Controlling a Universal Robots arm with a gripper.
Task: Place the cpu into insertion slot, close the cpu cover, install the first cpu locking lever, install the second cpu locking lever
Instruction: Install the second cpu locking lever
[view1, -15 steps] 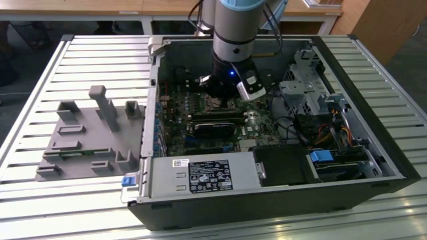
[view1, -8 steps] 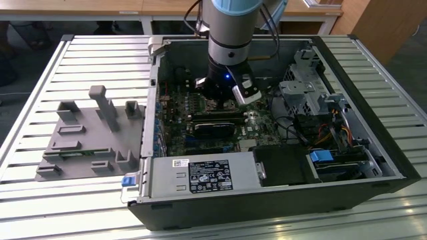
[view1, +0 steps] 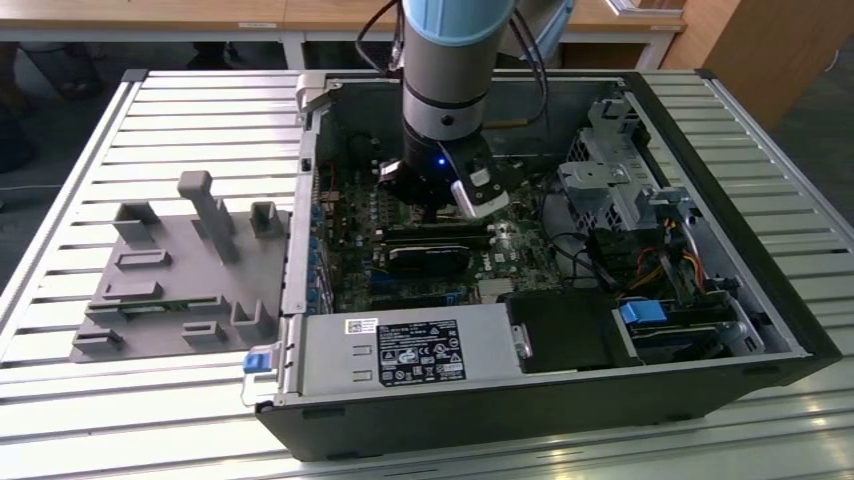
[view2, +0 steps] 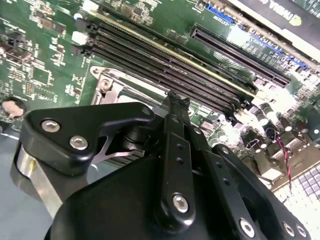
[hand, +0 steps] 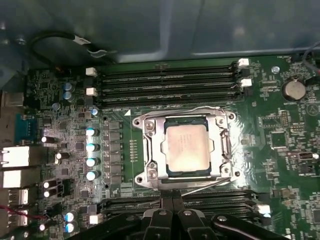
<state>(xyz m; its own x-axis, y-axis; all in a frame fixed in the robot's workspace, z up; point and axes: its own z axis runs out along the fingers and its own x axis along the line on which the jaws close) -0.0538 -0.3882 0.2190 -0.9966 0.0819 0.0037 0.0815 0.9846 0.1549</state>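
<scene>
The cpu already sat in the insertion slot at centre frame in the first wrist view, the cpu cover down over it; the gripper hovered alongside, fingers pressed together, holding nothing, one lever still unlatched

You have an open black computer case lying on a slatted metal table. Your grey plastic fixture sits just beside the case, toward the table's edge at the exterior view's left. Inside, long black memory slots cross the green motherboard.
</scene>
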